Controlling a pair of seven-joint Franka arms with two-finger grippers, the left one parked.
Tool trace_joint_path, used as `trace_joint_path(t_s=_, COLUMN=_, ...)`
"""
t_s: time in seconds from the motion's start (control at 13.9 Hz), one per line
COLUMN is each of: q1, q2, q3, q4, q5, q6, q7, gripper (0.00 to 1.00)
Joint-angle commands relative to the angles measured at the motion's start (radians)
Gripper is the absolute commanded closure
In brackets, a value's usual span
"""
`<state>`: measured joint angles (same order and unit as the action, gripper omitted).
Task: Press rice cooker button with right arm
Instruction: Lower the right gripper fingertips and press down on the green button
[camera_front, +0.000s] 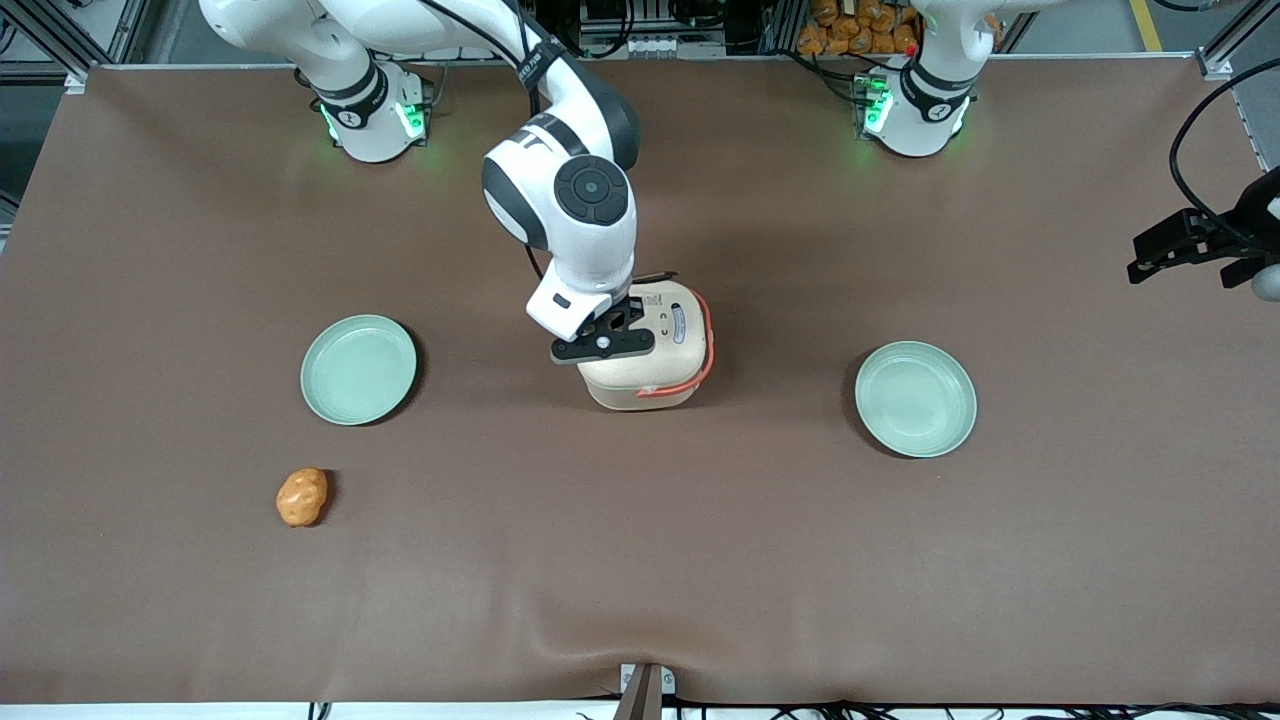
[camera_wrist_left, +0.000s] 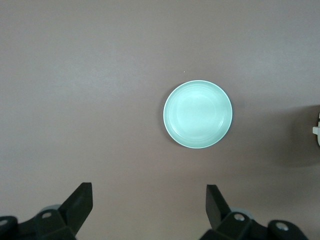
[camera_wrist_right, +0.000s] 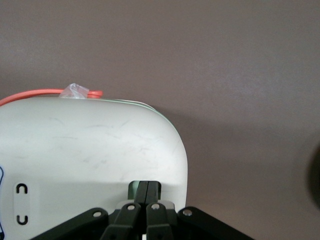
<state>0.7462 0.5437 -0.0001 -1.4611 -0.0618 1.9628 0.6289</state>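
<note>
- Brown table (camera_front: 640, 560) spreads under me, with a pale green plate (camera_front: 358, 369) toward my working end.
- The rice cooker (camera_front: 660, 360) sits mid-table, between the two plates.
- My gripper (camera_wrist_right: 146, 197), fingers pressed together and holding nothing, touches the cooker's lid edge.

- The rice cooker (camera_front: 655, 350) sits mid-surface (camera_front: 640, 560) between two plates (camera_front: 358, 369) (camera_front: 915, 398).
- The end effector (camera_front: 640, 308) touches the cooker's top.
- A potato (camera_front: 302, 497) lies nearer the camera.

My right arm (camera_front: 560, 190): white glossy shell, big black round joint caps, black cable along it, green light at base. My gripper (camera_wrist_right: 146, 200): black, silver screws, fingers closed together over cooker lid.
</note>
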Motion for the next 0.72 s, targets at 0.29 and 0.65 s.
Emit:
trace_joint_path(t_s=0.29, q1=-0.011, q2=-0.043, q3=-0.009, q4=0.021, q5=0.003, q6=-0.008, q7=0.017, gripper=0.75)
trace_joint_path(t_s=0.65, q1=-0.082, q2=-0.195, q3=-0.012, q4=0.036, q5=0.004, q6=-0.129, q7=-0.012, gripper=0.26)
